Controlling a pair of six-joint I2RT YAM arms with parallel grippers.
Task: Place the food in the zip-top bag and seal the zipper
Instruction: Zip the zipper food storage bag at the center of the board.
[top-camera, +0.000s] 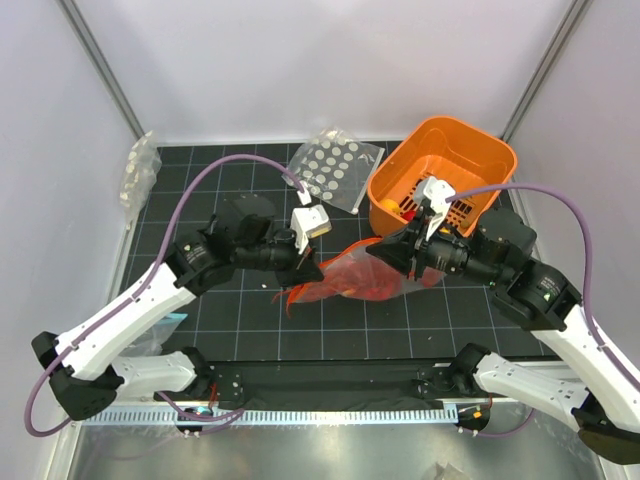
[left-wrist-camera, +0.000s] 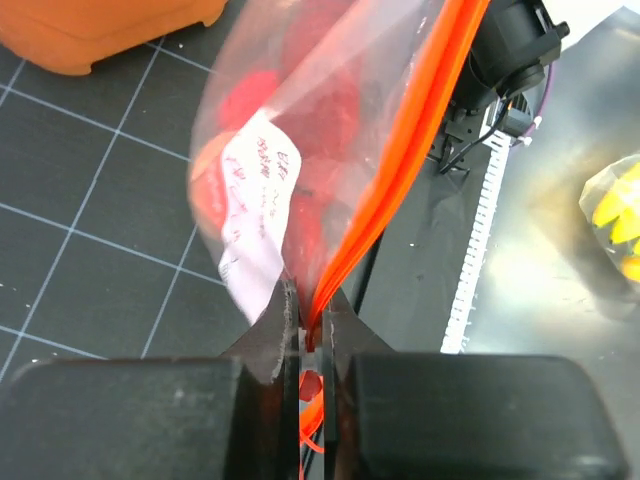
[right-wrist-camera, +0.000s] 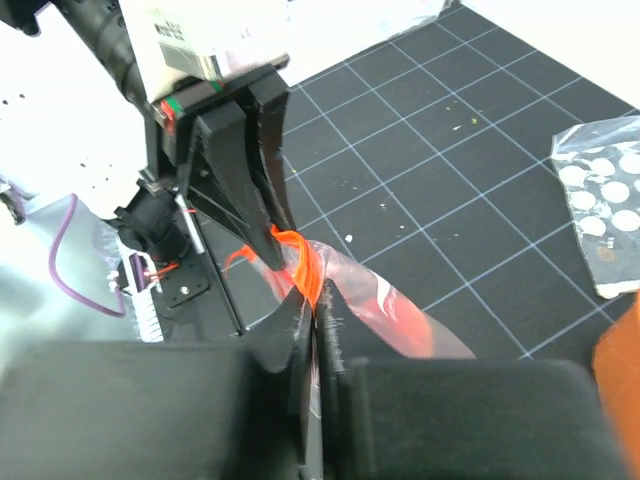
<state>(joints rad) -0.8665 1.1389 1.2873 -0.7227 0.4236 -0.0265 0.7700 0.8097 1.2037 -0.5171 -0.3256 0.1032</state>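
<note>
While both arms' jaws pinch the clear plastic bag by its orange-red zipper strip, loose ends of the strip could jam sealing.

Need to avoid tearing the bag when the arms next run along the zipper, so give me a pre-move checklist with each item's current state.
1. Left gripper clamped on the zipper: ok.
2. Right gripper clamped on the zipper: ok.
3. Food inside the zip-top bag: ok, red pieces show through the film.
4. Nothing caught at the mouth: cannot tell, loose ends of the zipper strip hang out by the left gripper.
5. Zipper sealed between the grippers: cannot tell.
6. No food left out: cannot tell, a yellow ball lies in the orange basket.
</note>
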